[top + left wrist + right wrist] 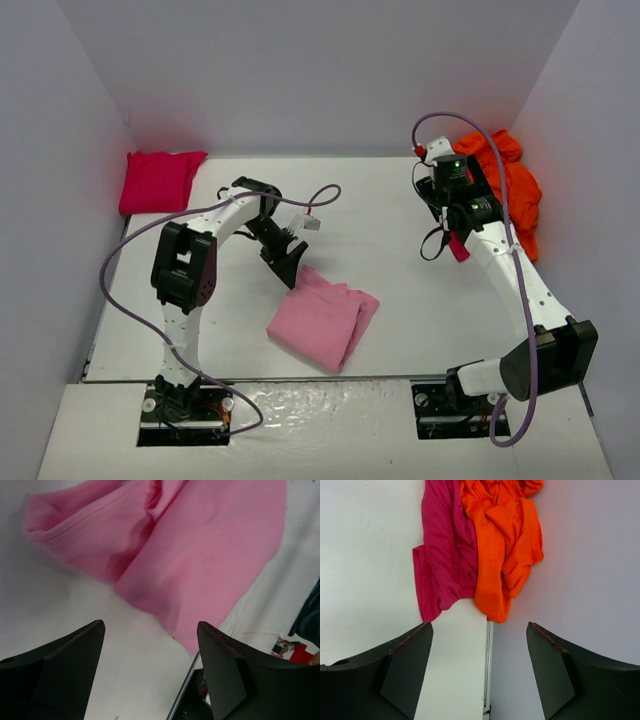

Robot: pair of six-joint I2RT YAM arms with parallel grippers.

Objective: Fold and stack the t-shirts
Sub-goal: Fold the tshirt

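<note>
Left tool (150, 630) is released and empty, with the light pink shirt (322, 318) just ahead of it, roughly folded but not stacked. Right tool (480, 627) is also released and empty. Ahead of it the orange shirt (505, 555) and crimson shirt (445, 565) lie crumpled together. Far beyond the left tool, the red shirt (157, 180) sits folded on the worktop (390, 220) corner. Roughly halfway: two folds and the stacking are left.

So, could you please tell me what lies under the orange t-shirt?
A crimson t-shirt shows from beneath the orange t-shirt on one side; how far it runs underneath is covered.
</note>
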